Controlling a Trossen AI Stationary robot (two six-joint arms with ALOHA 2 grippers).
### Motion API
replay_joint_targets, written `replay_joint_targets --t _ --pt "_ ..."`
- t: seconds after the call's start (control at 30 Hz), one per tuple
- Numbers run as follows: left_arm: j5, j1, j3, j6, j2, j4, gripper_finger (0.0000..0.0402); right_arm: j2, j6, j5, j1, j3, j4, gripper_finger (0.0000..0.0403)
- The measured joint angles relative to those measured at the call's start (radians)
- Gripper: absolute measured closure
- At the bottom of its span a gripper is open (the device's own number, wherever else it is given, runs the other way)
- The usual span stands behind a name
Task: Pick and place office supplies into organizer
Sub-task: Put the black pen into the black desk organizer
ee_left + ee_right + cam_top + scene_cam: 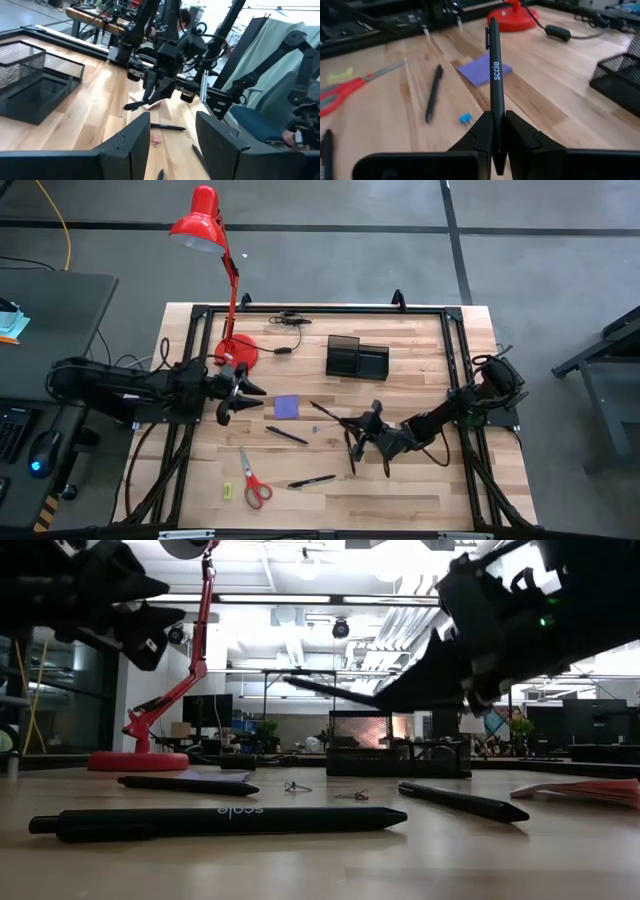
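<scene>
Right gripper: my right gripper (496,132) hangs above the middle of the table, fingers clamped on a black pen (494,75) that juts out ahead of them — clear of the wood.
Left gripper: my left gripper (232,394) waits over the table's left side, near the red lamp base (238,352); its fingers (131,140) stand partly apart with nothing between them.
Organizer: the black mesh organizer (356,357) sits at the far middle of the table, well apart from both grippers.
Purple note pad: the purple note pad (287,407) lies flat between the two grippers.
Loose pens: one pen (286,435) lies near the pad, another (312,480) nearer the front edge (both flat).
Scissors: the red-handled scissors (252,480) lie front left, beside a yellow-green piece (227,491).
</scene>
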Motion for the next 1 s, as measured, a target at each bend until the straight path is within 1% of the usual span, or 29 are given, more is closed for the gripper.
replay_joint_targets --t 0.13,0.33,0.47,0.57,0.7,0.87,1.0 --pt "-0.014 0.000 0.000 -0.002 0.147 0.139 0.0241 0.000 -0.042 -0.019 0.000 0.000 0.050 0.0381" --pt "0.007 0.000 0.000 -0.025 0.335 0.355 0.0179 0.000 -0.083 -0.024 -0.001 0.000 0.109 0.0380" --pt "-0.053 -0.001 0.000 -0.042 0.442 0.475 0.0157 -0.001 -0.141 -0.034 -0.001 0.002 0.192 0.0380" --pt "-0.065 0.000 0.000 -0.047 0.513 0.569 0.0154 -0.001 -0.178 -0.051 -0.006 0.002 0.248 0.0380" --pt "-0.060 0.000 0.009 -0.063 0.593 0.656 0.0164 -0.001 -0.180 -0.081 -0.030 0.002 0.265 0.0380" --pt "-0.060 -0.002 0.057 -0.068 0.668 0.654 0.0179 -0.001 -0.173 -0.114 -0.069 0.002 0.265 0.0380" --pt "-0.077 -0.032 0.100 -0.067 0.731 0.651 0.0189 -0.001 -0.171 -0.152 -0.094 0.004 0.264 0.0380"
